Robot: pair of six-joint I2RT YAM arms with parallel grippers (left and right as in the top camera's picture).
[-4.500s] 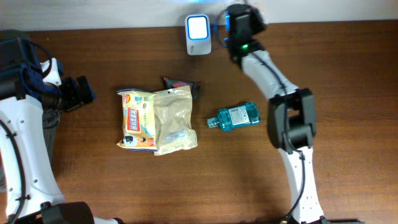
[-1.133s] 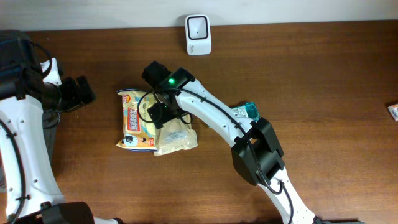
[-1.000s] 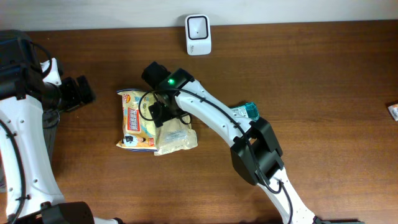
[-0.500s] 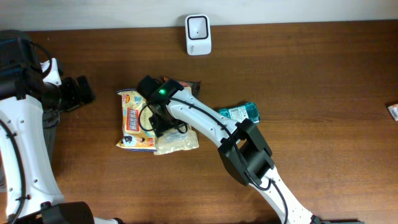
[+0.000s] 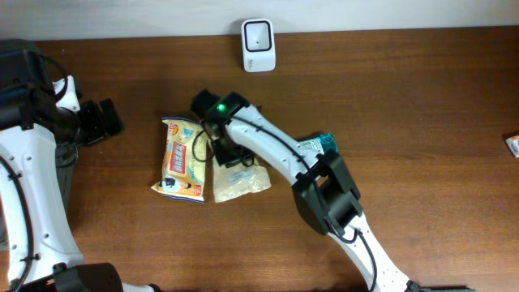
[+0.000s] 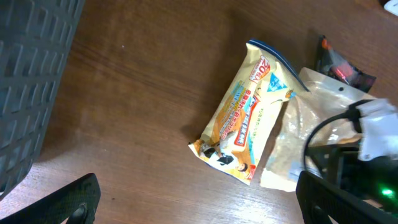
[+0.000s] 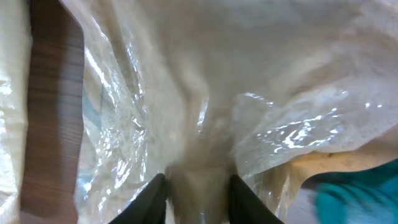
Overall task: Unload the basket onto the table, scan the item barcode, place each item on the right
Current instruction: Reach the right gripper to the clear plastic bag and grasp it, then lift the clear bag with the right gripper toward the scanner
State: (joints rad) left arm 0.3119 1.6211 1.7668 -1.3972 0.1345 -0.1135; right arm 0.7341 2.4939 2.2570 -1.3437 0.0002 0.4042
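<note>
- R jaws: closed on the beige pouch (image 5: 241,180). In the wrist view its film is bunched btwn the two black fingertips (image 7: 154,198).
- Pouch lies mid-worktop (image 5: 422,203), just right of the yellow snack bag (image 5: 182,158), w/ a thin strip of wood btwn them.
- Teal bottle (image 5: 318,146) lies on its side to the pouch's right, partly under the R arm (image 5: 272,146).
- L jaws: wide open, nothing btwn the black fingertips (image 6: 68,199), well left of the snack bag.
- Dark red-black packet (image 6: 343,67) lies just behind the pouch's top edge.
- Scanner (image 5: 259,35) stands at the far edge, well apart from the pouch.
</note>
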